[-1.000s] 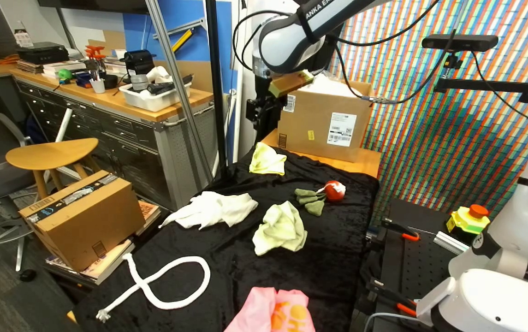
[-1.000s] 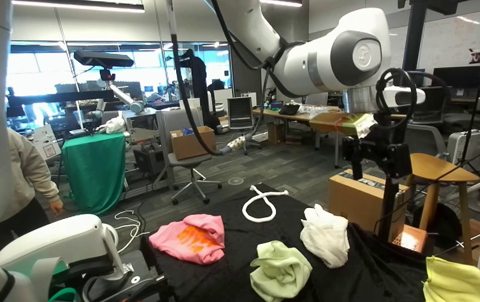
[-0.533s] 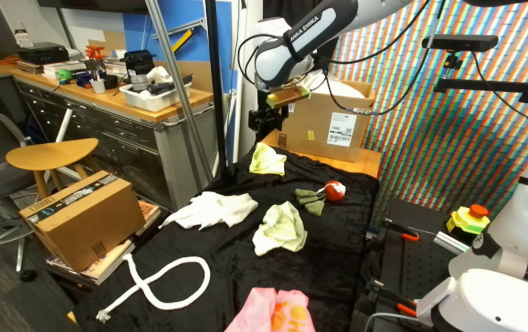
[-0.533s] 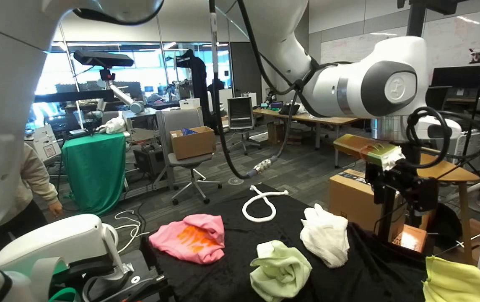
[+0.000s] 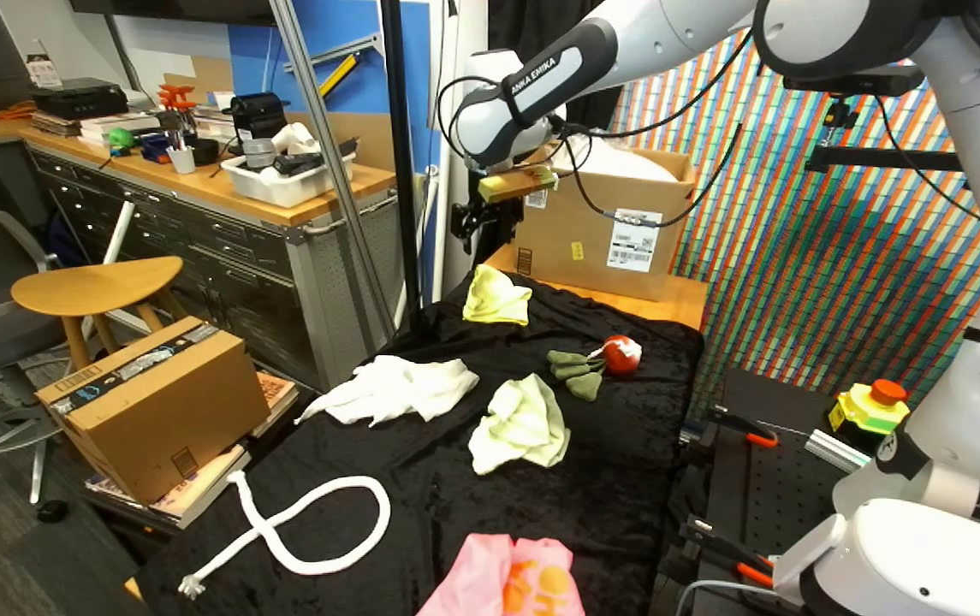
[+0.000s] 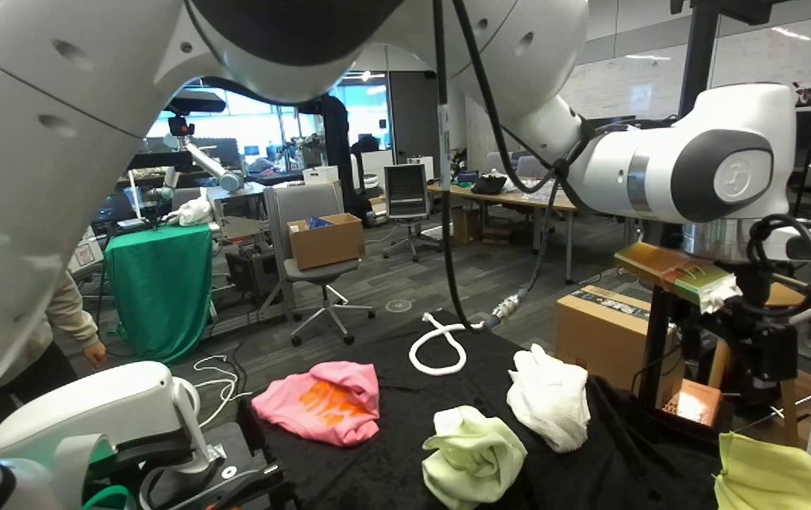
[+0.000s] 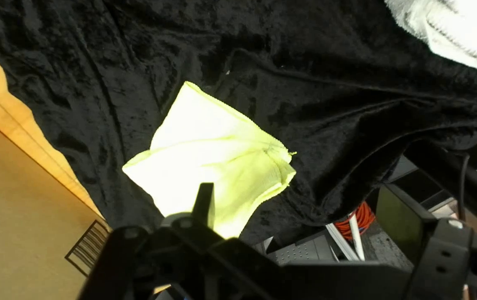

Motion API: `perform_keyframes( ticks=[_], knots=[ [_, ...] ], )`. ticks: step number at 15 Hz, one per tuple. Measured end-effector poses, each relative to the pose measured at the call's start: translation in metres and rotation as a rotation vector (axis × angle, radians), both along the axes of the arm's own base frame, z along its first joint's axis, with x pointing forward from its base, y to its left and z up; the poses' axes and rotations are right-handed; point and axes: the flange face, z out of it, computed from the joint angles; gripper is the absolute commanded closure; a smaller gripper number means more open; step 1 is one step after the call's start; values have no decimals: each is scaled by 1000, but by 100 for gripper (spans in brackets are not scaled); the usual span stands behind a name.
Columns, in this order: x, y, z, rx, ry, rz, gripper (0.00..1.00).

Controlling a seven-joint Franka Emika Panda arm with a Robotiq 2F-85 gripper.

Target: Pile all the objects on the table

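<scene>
Black-draped, the desk carries its things spread out singly. In an exterior view, the white cloth sprawls towards the left side, with the pale green cloth bunched near it, roughly in the middle. Further right and a little towards the far end is the red item, round with a white patch, joined to olive-green leaf-shaped pieces. The yellow cloth lies at the far end, in front of a large cardboard box with a white label. At the opposite end the pink cloth, marked in orange, lies rumpled near the desk's edge, and a white rope lies in a crossed loop near a corner, apart from the cloths.

The arm extends over the far end. Its jaws stand wide apart, higher than the yellow cloth and clear of it, holding nothing. In the wrist view the fingertips are well separated, one of them covering a little of the yellow cloth from that angle, and part of the white cloth shows at the top right. In both exterior views a taped cardboard box stands beside the desk, near a wooden stool
</scene>
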Motion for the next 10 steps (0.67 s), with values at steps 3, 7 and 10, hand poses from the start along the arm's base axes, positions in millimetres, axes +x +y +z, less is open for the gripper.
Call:
perform_keyframes(
  ticks=[3, 7, 10],
  knots=[
    [11, -9, -18, -7, 20, -39, 0],
    [23, -16, -44, -8, 52, -65, 0],
    [30, -20, -58, -7, 77, -83, 0]
  ],
)
